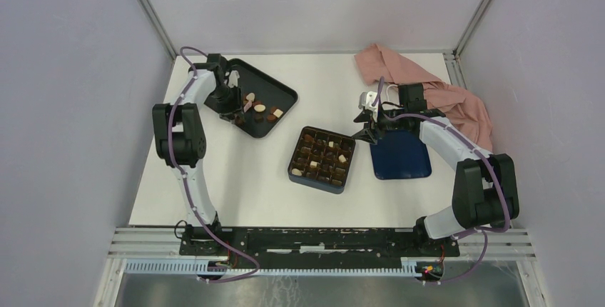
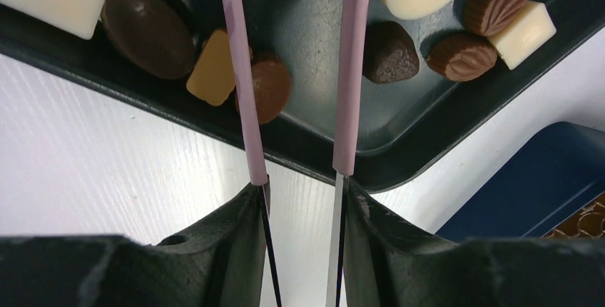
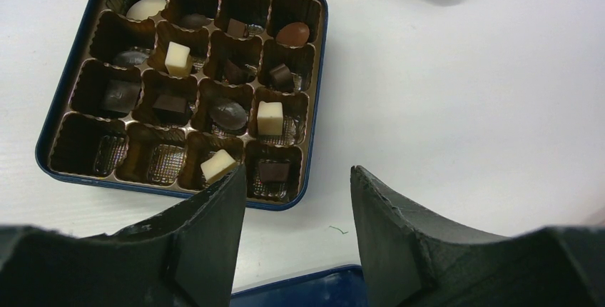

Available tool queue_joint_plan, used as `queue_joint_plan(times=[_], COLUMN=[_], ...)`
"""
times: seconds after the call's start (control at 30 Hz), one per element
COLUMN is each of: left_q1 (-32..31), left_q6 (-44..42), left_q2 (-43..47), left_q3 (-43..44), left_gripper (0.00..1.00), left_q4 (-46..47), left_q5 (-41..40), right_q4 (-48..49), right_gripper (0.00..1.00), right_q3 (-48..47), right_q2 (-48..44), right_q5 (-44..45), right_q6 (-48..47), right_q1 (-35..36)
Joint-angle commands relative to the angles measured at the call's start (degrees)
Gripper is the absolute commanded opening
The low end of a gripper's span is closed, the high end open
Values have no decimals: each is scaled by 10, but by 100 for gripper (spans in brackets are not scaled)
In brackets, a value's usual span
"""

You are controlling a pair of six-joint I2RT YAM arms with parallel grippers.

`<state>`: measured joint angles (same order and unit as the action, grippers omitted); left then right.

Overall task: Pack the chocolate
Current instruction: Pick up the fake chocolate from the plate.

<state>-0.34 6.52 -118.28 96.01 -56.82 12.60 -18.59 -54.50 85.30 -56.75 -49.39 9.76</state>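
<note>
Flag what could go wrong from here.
1. The left gripper stands open over the tray, one thin finger above a caramel square and a round brown piece lying close together; closing may catch both or flick one out.
2. The right gripper hangs open at the far right corner of the box; lowering could nudge the box or the tilted white square.

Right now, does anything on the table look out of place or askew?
A crumpled pink cloth lies heaped in the far right corner. The blue box sits skewed on the table. Nothing looks spilled.
</note>
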Motion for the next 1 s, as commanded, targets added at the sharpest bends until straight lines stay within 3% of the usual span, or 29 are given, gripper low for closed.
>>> queue_joint_plan(times=[0.0, 0.23, 0.5, 0.8, 0.97], left_q1=[3, 3, 3, 3, 3], left_q6=[-21, -20, -10, 8, 19], left_q2=[-18, -13, 8, 79, 134], left_q3=[42, 31, 17, -40, -100], left_gripper=[44, 37, 8, 2, 2], left_q4=[-13, -13, -6, 35, 80], left_q5=[20, 29, 30, 50, 85], right_q4=[0, -1, -1, -1, -8], right_gripper=[61, 61, 61, 61, 66], right_q3=[-17, -17, -17, -13, 11], right_q2=[3, 2, -1, -8, -30], right_q5=[-7, -5, -4, -12, -26], right_q6=[-10, -11, -7, -19, -104], right_q1=[3, 3, 3, 3, 6])
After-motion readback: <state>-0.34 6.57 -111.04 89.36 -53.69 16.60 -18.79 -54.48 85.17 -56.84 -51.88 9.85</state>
